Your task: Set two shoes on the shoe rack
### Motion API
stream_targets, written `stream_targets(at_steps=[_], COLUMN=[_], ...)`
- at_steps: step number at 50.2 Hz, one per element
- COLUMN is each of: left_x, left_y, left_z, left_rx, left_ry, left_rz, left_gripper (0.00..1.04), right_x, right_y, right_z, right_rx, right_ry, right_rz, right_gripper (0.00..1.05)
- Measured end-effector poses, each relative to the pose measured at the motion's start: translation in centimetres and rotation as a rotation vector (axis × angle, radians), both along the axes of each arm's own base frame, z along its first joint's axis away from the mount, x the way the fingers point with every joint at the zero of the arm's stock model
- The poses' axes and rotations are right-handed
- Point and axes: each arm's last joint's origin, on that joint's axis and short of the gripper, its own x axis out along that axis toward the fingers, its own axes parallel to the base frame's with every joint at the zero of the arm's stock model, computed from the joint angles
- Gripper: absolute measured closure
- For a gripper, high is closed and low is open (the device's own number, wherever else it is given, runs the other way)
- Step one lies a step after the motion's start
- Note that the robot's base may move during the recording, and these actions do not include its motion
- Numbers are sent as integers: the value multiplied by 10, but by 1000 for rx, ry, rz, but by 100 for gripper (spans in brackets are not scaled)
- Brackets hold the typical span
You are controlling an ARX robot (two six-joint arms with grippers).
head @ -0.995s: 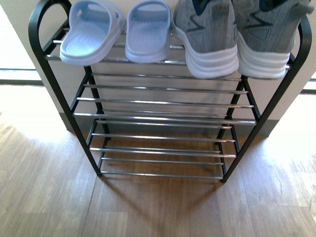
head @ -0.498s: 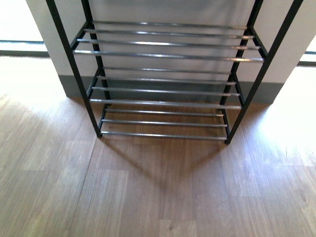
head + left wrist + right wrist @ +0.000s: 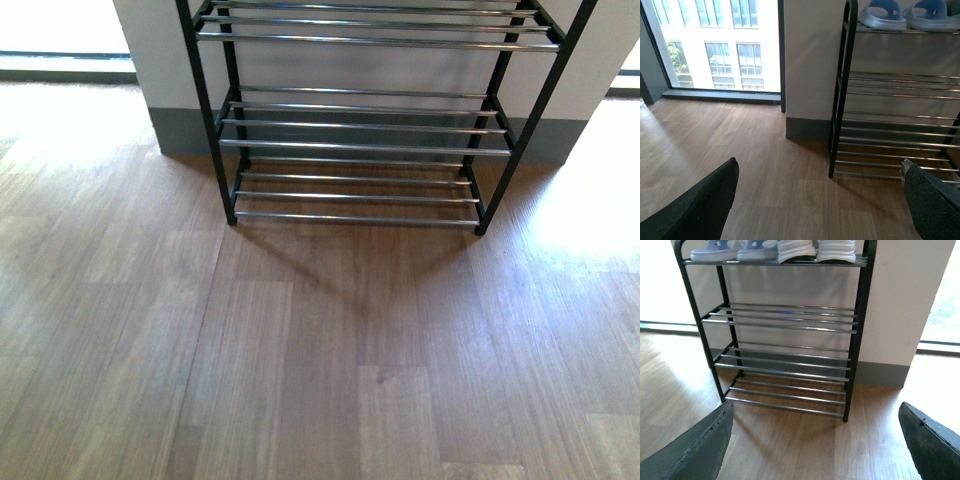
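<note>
Shoe rack (image 3: 355, 145): black frame, thin chrome bars, on woodgrain floor (image 3: 300, 350); both grippers' rough black jaws spread wide, holding nothing.

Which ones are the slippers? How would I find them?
Find the black shoe rack standing against the white wall. Look on its top shelf. The slippers are the pale blue pair with holes, beside the white-soled sneakers, at the end of the shelf.

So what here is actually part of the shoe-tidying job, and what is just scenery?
Part of the job:
- shoe rack
- pale blue slippers on its top tier
- white-soled sneakers beside them
- left claw and right claw, both open and empty

Just scenery:
- wooden floor
- window
- wall
</note>
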Motion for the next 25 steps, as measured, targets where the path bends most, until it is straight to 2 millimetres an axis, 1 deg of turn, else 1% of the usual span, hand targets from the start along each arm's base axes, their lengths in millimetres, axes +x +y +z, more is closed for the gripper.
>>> stream_targets(at_steps=[25], left_x=[0], left_y=[0], left_z=[0], left_rx=[0], left_ry=[0], left_rz=[3], left_gripper=[9], right_x=[0], right_y=[0], right_z=[0], right_rx=[0], right_ry=[0], right_rz=[6], right_gripper=[9])
